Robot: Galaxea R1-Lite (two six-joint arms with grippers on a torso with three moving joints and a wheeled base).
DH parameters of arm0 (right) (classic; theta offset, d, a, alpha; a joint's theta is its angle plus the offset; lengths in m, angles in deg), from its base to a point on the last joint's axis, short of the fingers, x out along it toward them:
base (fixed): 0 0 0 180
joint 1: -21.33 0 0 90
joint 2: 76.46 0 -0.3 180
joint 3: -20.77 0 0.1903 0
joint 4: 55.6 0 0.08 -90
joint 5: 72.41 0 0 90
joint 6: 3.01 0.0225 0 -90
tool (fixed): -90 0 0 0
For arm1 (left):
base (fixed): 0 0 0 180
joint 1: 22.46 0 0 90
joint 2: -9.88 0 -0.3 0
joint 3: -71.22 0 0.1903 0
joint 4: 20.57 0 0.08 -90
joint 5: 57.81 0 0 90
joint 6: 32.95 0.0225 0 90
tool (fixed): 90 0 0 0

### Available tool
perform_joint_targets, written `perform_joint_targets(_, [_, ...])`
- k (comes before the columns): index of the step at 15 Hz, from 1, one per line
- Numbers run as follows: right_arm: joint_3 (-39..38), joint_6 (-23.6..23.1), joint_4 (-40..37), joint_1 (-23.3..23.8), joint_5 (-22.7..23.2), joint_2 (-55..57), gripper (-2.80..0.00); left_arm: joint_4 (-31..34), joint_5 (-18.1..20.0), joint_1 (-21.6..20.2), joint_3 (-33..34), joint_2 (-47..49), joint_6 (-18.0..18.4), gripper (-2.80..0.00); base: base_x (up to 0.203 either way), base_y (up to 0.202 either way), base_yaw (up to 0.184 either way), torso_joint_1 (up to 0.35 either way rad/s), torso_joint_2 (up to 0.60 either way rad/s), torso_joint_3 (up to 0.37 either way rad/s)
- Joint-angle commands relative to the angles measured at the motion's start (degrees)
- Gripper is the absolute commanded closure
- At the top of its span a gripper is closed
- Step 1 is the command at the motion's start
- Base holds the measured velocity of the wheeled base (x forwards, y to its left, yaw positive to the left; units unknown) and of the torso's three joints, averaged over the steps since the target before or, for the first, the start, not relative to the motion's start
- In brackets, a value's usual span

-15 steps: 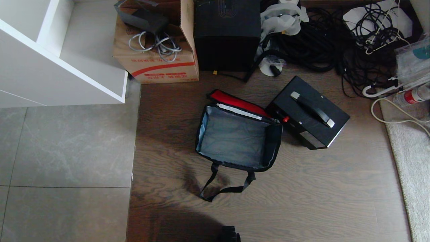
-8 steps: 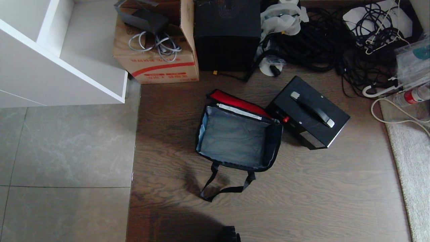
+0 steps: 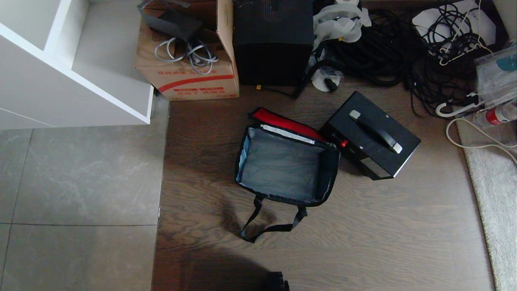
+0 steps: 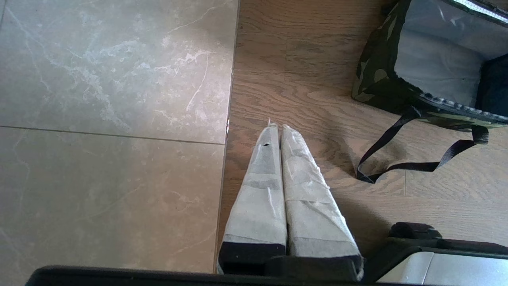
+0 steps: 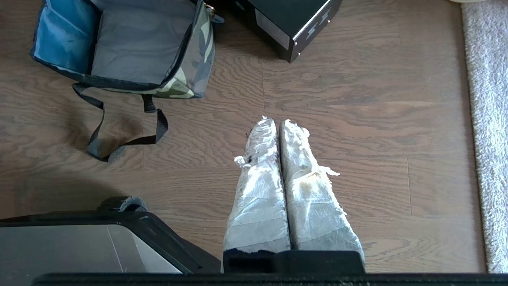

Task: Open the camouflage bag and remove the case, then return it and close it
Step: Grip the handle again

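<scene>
The camouflage bag [image 3: 284, 169] is seen open on the wooden floor [image 3: 363, 234], grey tiles [image 3: 76, 178] at nine o'clock, the case [image 3: 371, 135] touching at two o'clock. Both the left claw [image 4: 276, 128] and right claw [image 5: 278, 121] are pressed together, empty.

My left gripper [image 4: 276, 128] and right gripper [image 5: 279, 122] wear fingers wrapped in rough, whitish tape, fraying at the edges. The camouflage bag [image 3: 328, 171] is soft matt cloth with a smooth, faintly shiny grey lining, a red fabric lid lining and a woven black strap [image 3: 270, 226]. The case [image 3: 373, 135] looks like hard, smooth black material with a slight sheen, its handle capped in bright metal. The wooden floor [image 3: 383, 226] shows open grain and a matt finish; the tiles [image 3: 80, 178] beside it are smooth, stone-like and lightly glossy. The rug [image 5: 486, 119] is nubbly. The cardboard box [image 3: 190, 79] is plain matt brown paperboard.
</scene>
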Motion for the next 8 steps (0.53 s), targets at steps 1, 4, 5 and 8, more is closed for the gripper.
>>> perform_joint_targets(1, [-0.1, 0.0, 0.0, 0.0, 0.0, 0.2, 0.00, 0.0, 0.0, 0.0, 0.5, 0.0, 0.0, 0.00, 0.000, 0.000, 0.000, 0.000, 0.00, 0.000])
perform_joint_targets(4, [0.0, 0.0, 0.0, 0.1, 0.0, 0.2, 0.00, 0.0, 0.0, 0.0, 0.5, 0.0, 0.0, 0.00, 0.000, 0.000, 0.000, 0.000, 0.00, 0.000])
perform_joint_targets(5, [-0.1, 0.0, 0.0, 0.0, 0.0, 0.2, 0.00, 0.0, 0.0, 0.0, 0.5, 0.0, 0.0, 0.00, 0.000, 0.000, 0.000, 0.000, 0.00, 0.000])
perform_joint_targets(8, [-0.1, 0.0, 0.0, 0.0, 0.0, 0.2, 0.00, 0.0, -0.1, 0.0, 0.5, 0.0, 0.0, 0.00, 0.000, 0.000, 0.000, 0.000, 0.00, 0.000])
